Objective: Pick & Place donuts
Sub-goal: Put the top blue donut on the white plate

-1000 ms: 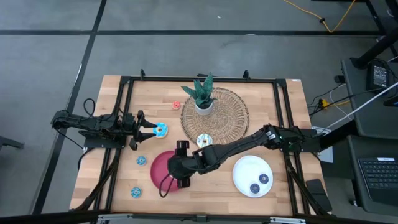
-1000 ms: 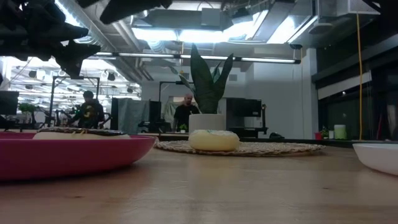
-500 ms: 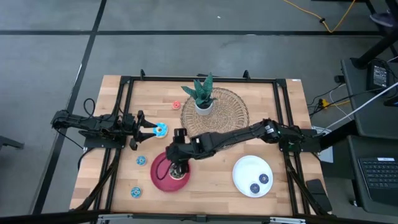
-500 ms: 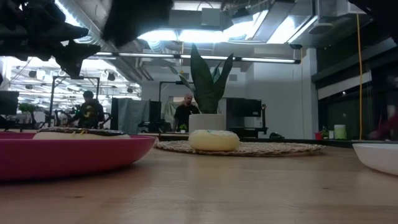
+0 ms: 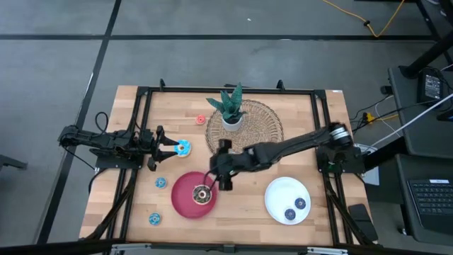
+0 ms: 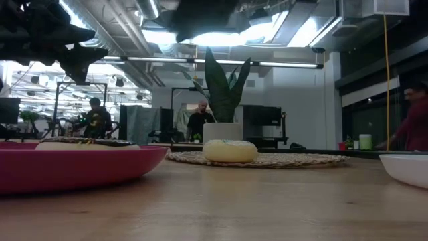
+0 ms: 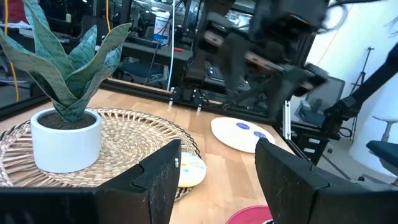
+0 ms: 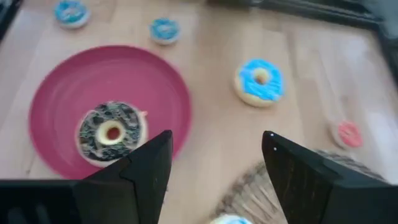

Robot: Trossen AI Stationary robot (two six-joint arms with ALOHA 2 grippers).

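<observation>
**Chocolate donut on the red plate, right gripper empty above it**

You had the right gripper [image 5: 221,178] over the table between the red plate [image 5: 185,203] and the woven mat [image 5: 265,138], fingers [image 8: 144,171] apart, nothing between them. Chocolate donut [image 5: 202,194] sat flat on the plate, off toward the rim nearest the arm. White sprinkled donut [image 6: 229,150] lay on the mat near the potted plant [image 5: 230,108]. Blue iced donut [image 5: 183,147] was just ahead of the left gripper [image 5: 161,147]; its fingers [image 7: 160,186] stood apart, empty. Small donuts were scattered: red one [image 5: 201,120] near the mat, two blue ones [image 5: 160,183] beside the plate, two on the white plate [image 5: 277,191].

Risks, my read:
- Right arm reaching for the sprinkled donut could clip the plant pot, since they sat close.
- Both arms going for the blue iced one would collide.
- Mat weave could snag a fingertip on a low approach.
</observation>
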